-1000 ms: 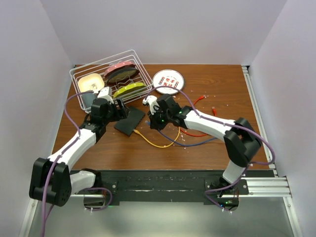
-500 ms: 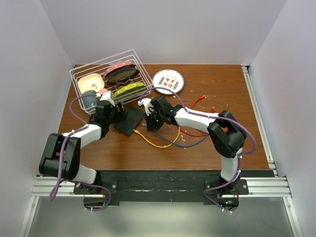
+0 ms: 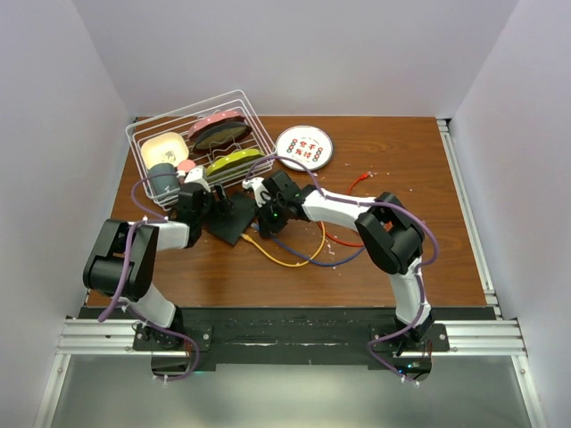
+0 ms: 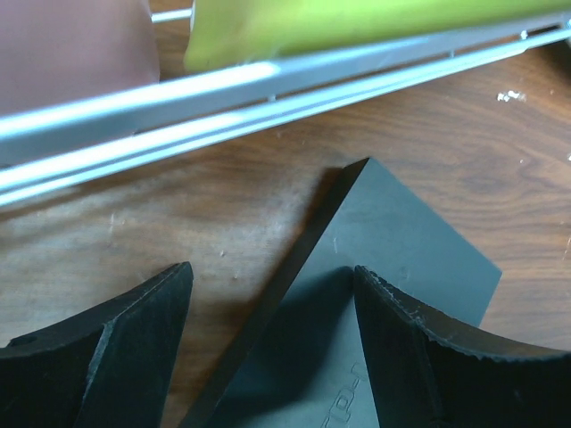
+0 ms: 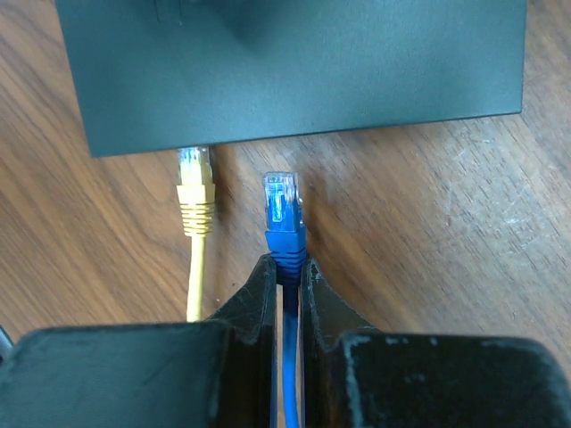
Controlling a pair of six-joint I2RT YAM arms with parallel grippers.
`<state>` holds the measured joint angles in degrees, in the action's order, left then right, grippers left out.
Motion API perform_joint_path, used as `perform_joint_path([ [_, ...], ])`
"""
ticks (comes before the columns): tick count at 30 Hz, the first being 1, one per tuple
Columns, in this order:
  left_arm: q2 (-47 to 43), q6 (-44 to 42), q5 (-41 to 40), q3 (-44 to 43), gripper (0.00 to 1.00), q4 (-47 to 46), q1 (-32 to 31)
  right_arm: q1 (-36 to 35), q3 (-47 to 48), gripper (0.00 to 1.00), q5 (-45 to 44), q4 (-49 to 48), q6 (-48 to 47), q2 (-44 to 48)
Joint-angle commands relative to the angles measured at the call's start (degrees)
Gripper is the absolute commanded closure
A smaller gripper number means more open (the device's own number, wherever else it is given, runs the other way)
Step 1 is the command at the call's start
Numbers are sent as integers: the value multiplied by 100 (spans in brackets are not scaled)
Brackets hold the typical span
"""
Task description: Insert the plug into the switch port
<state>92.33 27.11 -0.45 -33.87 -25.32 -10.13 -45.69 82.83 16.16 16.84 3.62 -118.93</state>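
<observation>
Plug (image 5: pixel 283 203) not yet in the switch (image 3: pixel 234 218); task judged past its middle, with pickup and rough aiming done and the final push left. From above: switch flat on the table (image 3: pixel 401 205), at about 9 o'clock from table centre, just at the rack's (image 3: pixel 141 143) 5 o'clock; left gripper (image 3: pixel 214 205) at the switch's 9 o'clock, right gripper (image 3: pixel 261 210) at its 3 o'clock, both low and close to it; plate (image 3: pixel 304 147) apart at about 1 o'clock; yellow cable (image 3: pixel 287 259) trailing off toward 4 o'clock. Too small here to tell plug from fingers. From the left wrist: jaws spread wide, released, holding nothing; one finger (image 4: pixel 116 357) down over bare wood, the other over the switch's top, the switch's edge and one corner running between them toward 12 o'clock, rack wire across the top. Looks placed to steady the box, not yet pinching it. From the right wrist: jaws clenched on the blue plug's boot, clear tip pointing to 12 o'clock at the switch's near edge, a strip of bare wood between tip and box. At the plug's 9 o'clock, yellow plug (image 5: pixel 195 178) with its tip at that edge; cannot tell whether seated. Ports themselves hidden under the edge. Left to do, by judgement: line up with a free port beside the yellow one, then push straight toward 12 o'clock until seated.
</observation>
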Motion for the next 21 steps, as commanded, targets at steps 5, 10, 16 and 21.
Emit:
perform_joint_path([
  [5,83,-75,149,-76,22,-324,46,-19,655,100,71,504,315,-261],
  [10,74,-13,404,-15,23,-298,46,-36,726,100,27,689,412,-297],
  [16,127,101,721,117,24,-438,46,-71,419,100,71,452,499,-192],
  [21,57,180,880,231,25,-553,46,-133,524,100,54,574,526,-253],
])
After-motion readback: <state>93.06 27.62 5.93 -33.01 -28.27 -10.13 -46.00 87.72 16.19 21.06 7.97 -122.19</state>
